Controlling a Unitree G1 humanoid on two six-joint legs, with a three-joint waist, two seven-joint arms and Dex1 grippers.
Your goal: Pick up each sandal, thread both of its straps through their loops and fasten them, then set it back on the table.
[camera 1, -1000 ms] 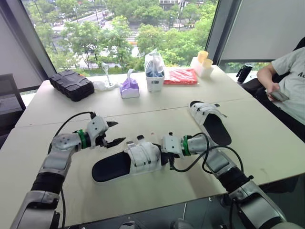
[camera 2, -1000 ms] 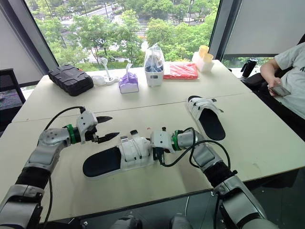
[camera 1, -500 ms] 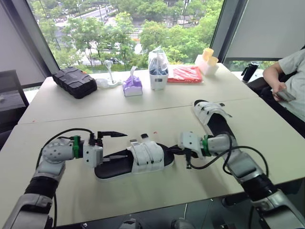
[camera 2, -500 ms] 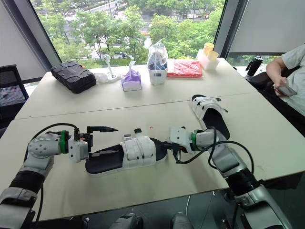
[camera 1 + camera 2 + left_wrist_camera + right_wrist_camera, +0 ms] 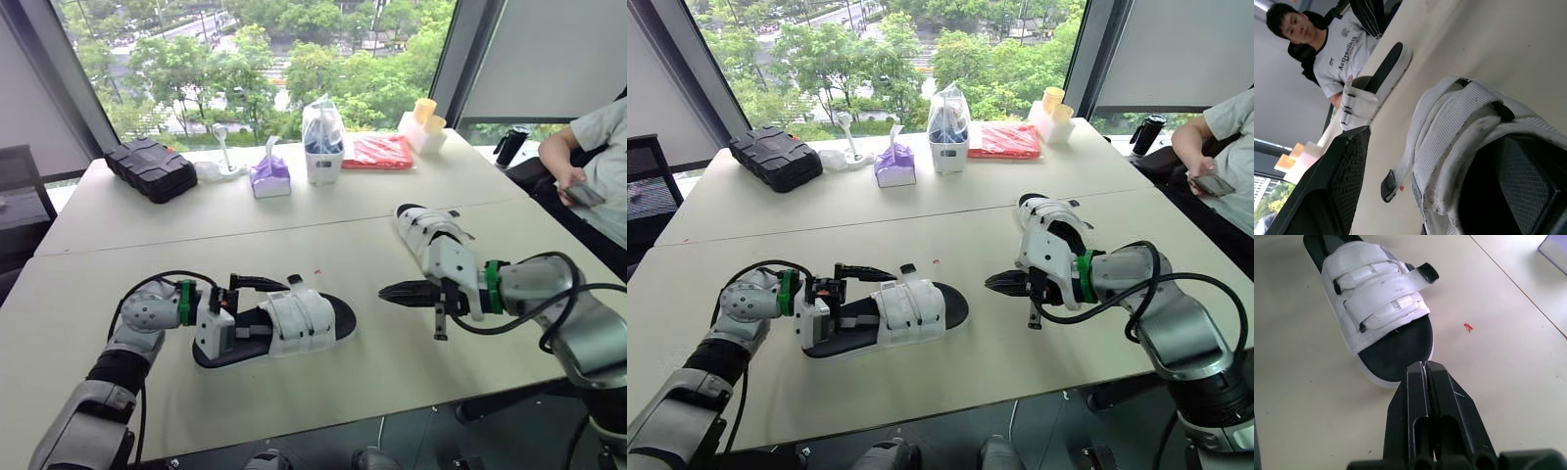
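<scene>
R claw [image 5: 385,291] clenched, empty, hovering btwn sandals. L claw [image 5: 266,308] spread, straddling strap band of near sandal [image 5: 304,323], flat on table [image 5: 343,392]. One strap end [image 5: 1422,273] sticking up loose, prob. unfastened. Far sandal [image 5: 431,240]: straps unclear, likely still to do.

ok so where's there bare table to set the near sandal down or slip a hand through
Widest bare patch: the strip of table between the tissue box and the near sandal. Also free: the front edge between that sandal and the right gripper. Crowded: the window edge, black case through cups, and around the far sandal.
</scene>
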